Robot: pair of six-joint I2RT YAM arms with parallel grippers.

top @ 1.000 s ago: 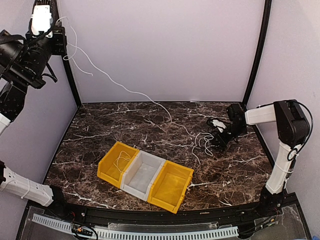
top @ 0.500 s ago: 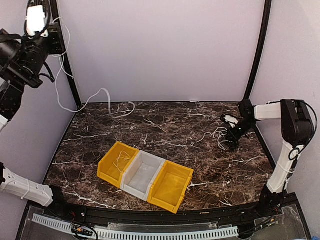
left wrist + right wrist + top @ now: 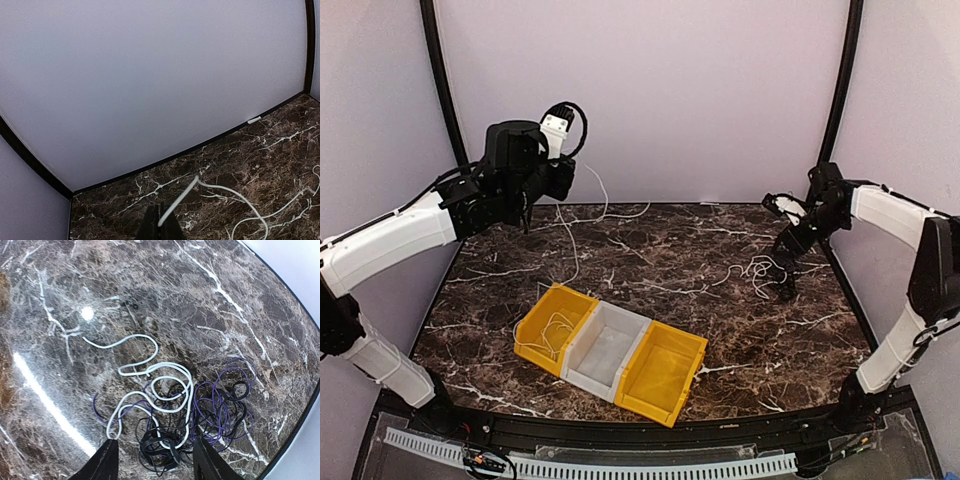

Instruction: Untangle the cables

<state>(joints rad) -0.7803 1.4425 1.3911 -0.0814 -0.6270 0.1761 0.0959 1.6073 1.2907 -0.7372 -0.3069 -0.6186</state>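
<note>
Left gripper (image 3: 159, 220) of mine is closed on a white cable (image 3: 180, 199), pinched between the two fingers and held up off the worktop (image 3: 650, 250) near the rear left corner. From the fingers the cable runs out at a slant, bends, and falls to the marble. In my wrist view its long run curves down to the right, away from the back edge. From above, another stretch comes forward as far as the left yellow bin (image 3: 533, 318), where thin white loops lie. I cannot tell whether they are the same cord.

My right gripper (image 3: 157, 460) stands open with nothing between its fingers, hanging just over the tangle of cables (image 3: 175, 410) at the right side of the worktop. That tangle is white, black and purple cords looped through one another. The black coils lie nearest my fingers, the purple rings bunch to the right in my wrist view, and a white tail snakes away to the upper left. From above, the heap lies longer from left to right.

Three bins sit side by side in a slanting row near the front: the left yellow bin, a white bin (image 3: 605, 350) and a right yellow bin (image 3: 665, 370).
</note>
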